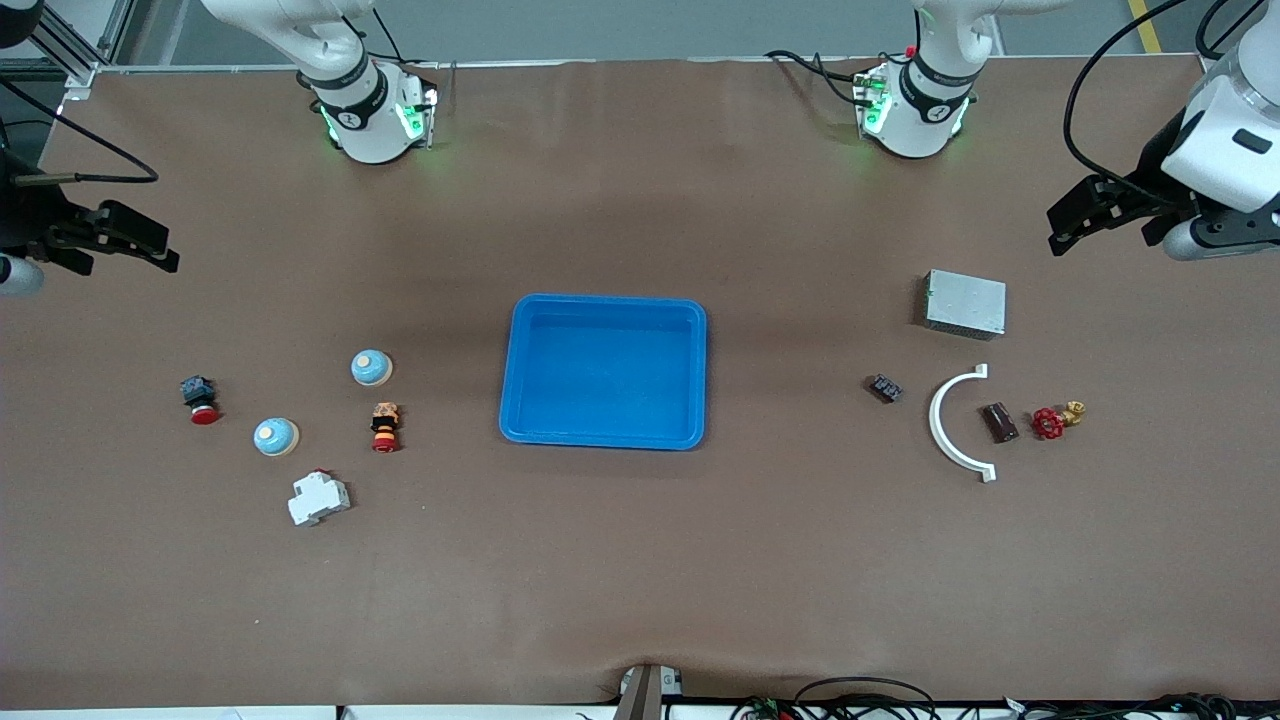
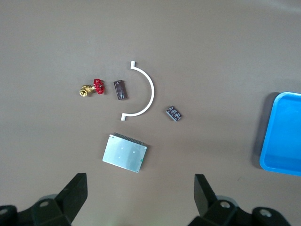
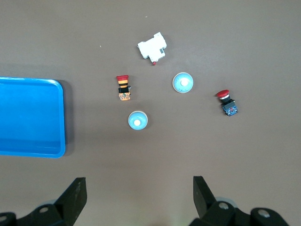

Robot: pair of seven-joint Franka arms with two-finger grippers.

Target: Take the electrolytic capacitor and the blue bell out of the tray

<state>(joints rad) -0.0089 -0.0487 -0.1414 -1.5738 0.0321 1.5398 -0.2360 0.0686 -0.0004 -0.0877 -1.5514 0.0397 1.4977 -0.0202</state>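
Two pale blue dome bells sit toward the right arm's end of the table, one (image 1: 371,368) farther from the front camera than the other (image 1: 275,437); both show in the right wrist view (image 3: 138,120) (image 3: 183,83). A dark brown block-shaped capacitor (image 1: 998,422) lies toward the left arm's end, inside the curve of a white arc; it also shows in the left wrist view (image 2: 121,89). My left gripper (image 1: 1062,230) (image 2: 141,188) hangs open and empty over the table's edge. My right gripper (image 1: 165,250) (image 3: 139,188) hangs open and empty over its end.
An empty blue tray (image 1: 604,303) sits mid-table. Near the bells are a white breaker (image 1: 318,498) and two red push buttons (image 1: 385,427) (image 1: 200,399). Near the capacitor are a white arc (image 1: 945,440), a small black part (image 1: 884,388), a red valve (image 1: 1052,420) and a silver box (image 1: 965,303).
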